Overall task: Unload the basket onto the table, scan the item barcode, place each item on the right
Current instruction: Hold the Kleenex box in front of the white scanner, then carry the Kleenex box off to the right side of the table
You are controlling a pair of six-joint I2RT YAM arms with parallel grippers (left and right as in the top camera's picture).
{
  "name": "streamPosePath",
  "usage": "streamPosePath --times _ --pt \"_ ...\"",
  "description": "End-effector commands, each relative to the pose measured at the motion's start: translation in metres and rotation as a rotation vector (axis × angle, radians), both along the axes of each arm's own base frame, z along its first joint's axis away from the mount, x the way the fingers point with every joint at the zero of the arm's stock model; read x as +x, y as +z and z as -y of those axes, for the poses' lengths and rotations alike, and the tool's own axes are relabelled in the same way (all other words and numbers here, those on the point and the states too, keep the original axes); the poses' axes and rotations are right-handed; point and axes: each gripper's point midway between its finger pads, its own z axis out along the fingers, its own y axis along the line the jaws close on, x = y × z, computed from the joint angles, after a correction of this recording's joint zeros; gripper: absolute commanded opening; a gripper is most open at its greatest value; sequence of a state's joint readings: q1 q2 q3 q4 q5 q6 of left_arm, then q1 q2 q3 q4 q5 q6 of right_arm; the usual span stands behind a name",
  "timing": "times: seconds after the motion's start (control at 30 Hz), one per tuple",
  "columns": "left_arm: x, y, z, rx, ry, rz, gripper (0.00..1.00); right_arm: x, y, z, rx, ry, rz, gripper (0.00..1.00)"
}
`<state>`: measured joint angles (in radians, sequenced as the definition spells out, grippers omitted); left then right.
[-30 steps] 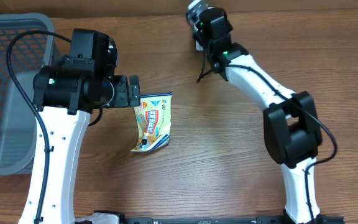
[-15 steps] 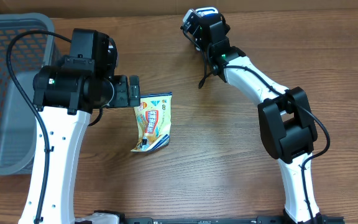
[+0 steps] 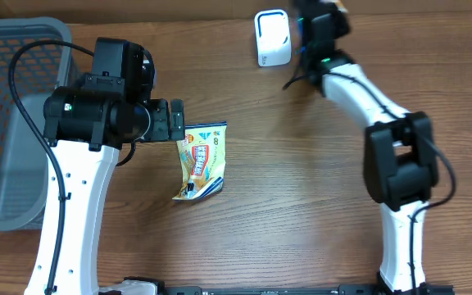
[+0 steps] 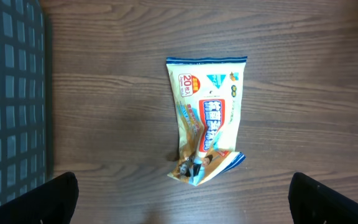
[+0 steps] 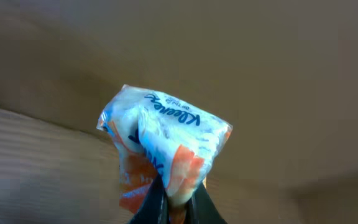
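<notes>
Right wrist view: the right tool [image 5: 169, 204] has its fingers together, clamped on the lower edge of a white, blue and orange tissue pack [image 5: 166, 140] marked "Kleenex"; the pack stands up from the tips against a blurred brown background; no other view shows this pack. Overhead view: the right arm [image 3: 383, 123] extends to the far edge of the worktop [image 3: 301, 205]; its end lies just beside a white scanner [image 3: 272, 37], on that unit's right; the tips cannot be made out there. Left wrist view: the left tool [image 4: 185, 202] has its fingers wide apart and holds nothing; only the two dark tips show, in the lower corners; a yellow printed packet [image 4: 207, 118] lies on the worktop ahead of them, touching neither, its near end crumpled; its print is clearer here than overhead. A grey mesh basket [image 4: 11, 93] fills the left edge; overhead it stands at the worktop's left side, well apart from the packet.
</notes>
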<state>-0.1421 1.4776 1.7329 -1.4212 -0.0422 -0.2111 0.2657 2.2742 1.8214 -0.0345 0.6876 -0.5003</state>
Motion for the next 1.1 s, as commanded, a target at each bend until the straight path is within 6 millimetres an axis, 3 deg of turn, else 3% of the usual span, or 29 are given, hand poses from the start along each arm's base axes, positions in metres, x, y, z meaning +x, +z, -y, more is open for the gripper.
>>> streamPosePath --times 0.0,0.2,0.33,0.5,0.63,0.83,1.07 --pt "0.004 0.004 -0.003 0.002 0.021 0.014 1.0 -0.023 0.062 0.082 0.216 -0.26 0.153 0.04" --pt "0.004 0.004 -0.003 0.002 0.021 0.014 1.0 -0.069 0.005 0.194 0.469 -0.525 -0.001 0.04" --pt "0.004 0.004 -0.003 0.002 0.021 0.014 1.0 -0.097 -0.025 0.25 0.719 -0.632 -0.055 0.04" --pt "0.004 0.004 -0.003 0.002 0.021 0.015 1.0 -0.127 -0.042 0.312 0.949 -0.686 -0.064 0.04" --pt "0.004 0.004 -0.003 0.002 0.021 0.014 1.0 -0.156 -0.051 0.357 0.998 -0.781 -0.041 0.04" --pt "0.004 0.004 -0.003 0.002 0.021 0.014 1.0 -0.185 -0.072 0.392 1.01 -0.871 -0.033 0.04" --pt "0.004 0.004 -0.003 0.002 0.021 0.014 1.0 -0.193 -0.088 0.404 1.015 -0.903 -0.035 0.08"
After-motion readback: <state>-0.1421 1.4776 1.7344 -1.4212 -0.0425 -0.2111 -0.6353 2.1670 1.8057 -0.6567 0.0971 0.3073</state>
